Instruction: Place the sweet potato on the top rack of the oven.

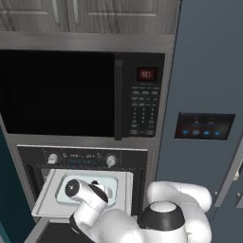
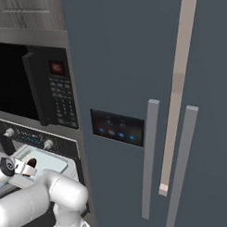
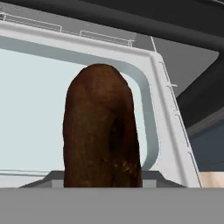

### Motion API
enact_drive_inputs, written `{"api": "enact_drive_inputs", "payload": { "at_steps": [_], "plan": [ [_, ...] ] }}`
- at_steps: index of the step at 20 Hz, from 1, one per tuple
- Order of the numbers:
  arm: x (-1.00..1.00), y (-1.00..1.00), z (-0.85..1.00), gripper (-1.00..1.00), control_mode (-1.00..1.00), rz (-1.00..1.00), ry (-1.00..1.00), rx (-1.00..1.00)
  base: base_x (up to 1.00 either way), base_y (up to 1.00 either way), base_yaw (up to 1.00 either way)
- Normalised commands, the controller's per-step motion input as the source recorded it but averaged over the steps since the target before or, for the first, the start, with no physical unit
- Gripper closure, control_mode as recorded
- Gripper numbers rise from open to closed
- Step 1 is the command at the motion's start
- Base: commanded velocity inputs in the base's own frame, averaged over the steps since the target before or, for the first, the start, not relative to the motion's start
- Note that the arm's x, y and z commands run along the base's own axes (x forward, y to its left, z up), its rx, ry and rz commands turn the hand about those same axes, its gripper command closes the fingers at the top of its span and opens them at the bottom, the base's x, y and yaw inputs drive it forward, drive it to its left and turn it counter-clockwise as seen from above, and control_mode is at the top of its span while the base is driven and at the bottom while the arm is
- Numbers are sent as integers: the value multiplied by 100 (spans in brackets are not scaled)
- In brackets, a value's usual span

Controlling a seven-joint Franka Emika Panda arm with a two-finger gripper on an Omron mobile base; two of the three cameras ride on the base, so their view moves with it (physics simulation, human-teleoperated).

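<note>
One sweet potato (image 3: pixel 101 131) stands up from the closed gripper (image 3: pixel 103 183), apparently clamped between its hidden tips, over the pale centre of the one top rack (image 3: pixel 162 113), near its right rim. The rack juts from the oven (image 1: pixel 28 159).

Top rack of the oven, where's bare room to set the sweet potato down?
The top rack has a bare pale recess left of the held sweet potato, bordered by the grey rim. The right rim beside the oven wall is narrow, and the arm crowds the front edge.
</note>
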Motion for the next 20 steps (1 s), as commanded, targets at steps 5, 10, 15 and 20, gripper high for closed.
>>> {"api": "enact_drive_inputs", "payload": {
  "at_steps": [5,10,15,20],
  "plan": [
    [37,10,-25,100,-100,-4,0,0,0,0,0],
    [28,1,-33,100,-100,-2,0,0,0,0,0],
    [12,3,-30,-100,-100,0,3,3,0,0,0],
    [2,5,-12,-100,-100,0,0,1,0,0,0]
  ]
}}
